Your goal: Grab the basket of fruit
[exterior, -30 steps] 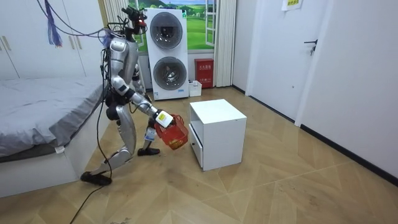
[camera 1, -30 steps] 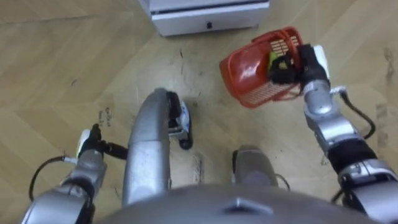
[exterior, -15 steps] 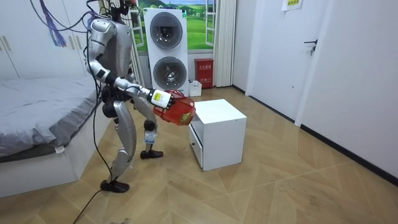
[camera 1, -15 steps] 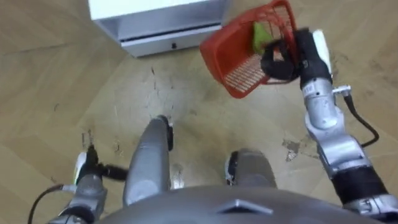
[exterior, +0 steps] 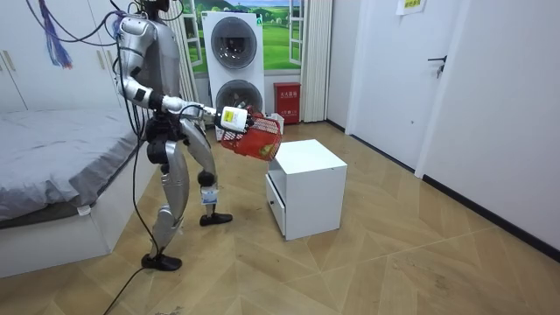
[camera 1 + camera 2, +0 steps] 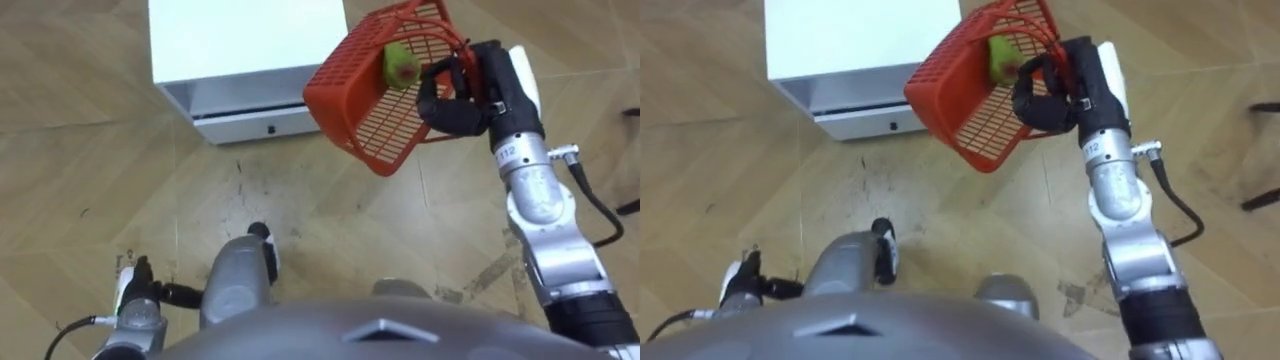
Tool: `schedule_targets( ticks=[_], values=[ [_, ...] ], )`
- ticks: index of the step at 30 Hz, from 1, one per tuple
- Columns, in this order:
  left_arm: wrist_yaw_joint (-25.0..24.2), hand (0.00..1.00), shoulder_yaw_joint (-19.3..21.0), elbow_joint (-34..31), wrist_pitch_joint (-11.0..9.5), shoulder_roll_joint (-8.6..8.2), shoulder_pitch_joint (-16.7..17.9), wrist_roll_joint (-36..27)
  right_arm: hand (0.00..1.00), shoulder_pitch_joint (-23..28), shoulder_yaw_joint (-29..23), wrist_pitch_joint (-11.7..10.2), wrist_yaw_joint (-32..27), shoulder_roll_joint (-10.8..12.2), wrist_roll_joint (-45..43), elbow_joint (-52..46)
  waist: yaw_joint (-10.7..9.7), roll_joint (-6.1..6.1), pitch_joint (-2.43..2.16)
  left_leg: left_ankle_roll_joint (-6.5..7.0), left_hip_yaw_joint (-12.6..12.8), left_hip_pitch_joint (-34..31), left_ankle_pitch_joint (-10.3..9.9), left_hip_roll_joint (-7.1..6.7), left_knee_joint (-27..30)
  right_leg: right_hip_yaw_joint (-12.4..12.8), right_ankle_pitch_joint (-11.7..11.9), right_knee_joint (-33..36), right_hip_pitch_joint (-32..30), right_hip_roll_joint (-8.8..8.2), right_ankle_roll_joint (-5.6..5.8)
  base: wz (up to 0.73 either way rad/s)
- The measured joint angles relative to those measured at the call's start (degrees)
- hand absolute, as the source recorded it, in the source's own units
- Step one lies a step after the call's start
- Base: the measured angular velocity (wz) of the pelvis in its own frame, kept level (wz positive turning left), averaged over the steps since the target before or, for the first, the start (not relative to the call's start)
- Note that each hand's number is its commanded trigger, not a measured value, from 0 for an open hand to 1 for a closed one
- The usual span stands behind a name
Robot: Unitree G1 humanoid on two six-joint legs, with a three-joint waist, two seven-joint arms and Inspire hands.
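Fruit basket (image 6: 360,110) hangs tilted from the outstretched right hand (image 6: 452,105), which is clenched on it.

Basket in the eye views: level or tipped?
Tipped. The red basket hangs slanted in the air from the right hand, curled round its handle; a green fruit lies against its wall inside.

Herringbone wood floor (image 5: 394,262). White cabinet (image 5: 306,188) mid-room. Grey bed (image 5: 52,166) at the room view's left. Stacked washers (image 5: 234,74) against the back wall.
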Motion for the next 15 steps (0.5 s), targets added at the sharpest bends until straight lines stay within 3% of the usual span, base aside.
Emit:
schedule_targets(
  ticks=[7, 12, 15],
  values=[
    [-0.86, 0.00, 0.55, 0.20, 0.36, 0.02, 3.40, 1.58, 1.00, 3.25, 0.03, 1.45, 3.55, -0.01, -0.40, -4.73, 0.70, -0.34, -0.20, -0.14, -0.12, 1.22, 0.07, 0.02, -0.20, -0.53, 0.00, 0.01, 1.33, 0.04, 0.00, 0.01],
    [-3.02, 0.00, 0.09, 0.28, 0.57, 0.00, 3.50, 1.39, 1.00, 3.04, 0.26, 2.18, 4.82, -0.01, -0.29, -4.75, 3.23, -0.69, -0.09, 0.08, -0.01, 1.07, -0.50, 0.02, 0.53, -0.54, -0.01, 0.06, 1.47, -0.52, 0.02, -0.01],
    [-4.11, 0.00, 0.12, 0.35, 0.67, -0.15, 3.27, 1.55, 1.00, 2.92, 0.36, 2.21, 5.77, 0.25, -0.16, -4.74, 4.75, -0.53, -0.08, 0.81, 0.52, 0.43, -2.07, -0.39, 2.25, -0.15, -0.43, -0.16, 1.68, -1.32, 0.76, -0.02]
  ],
)
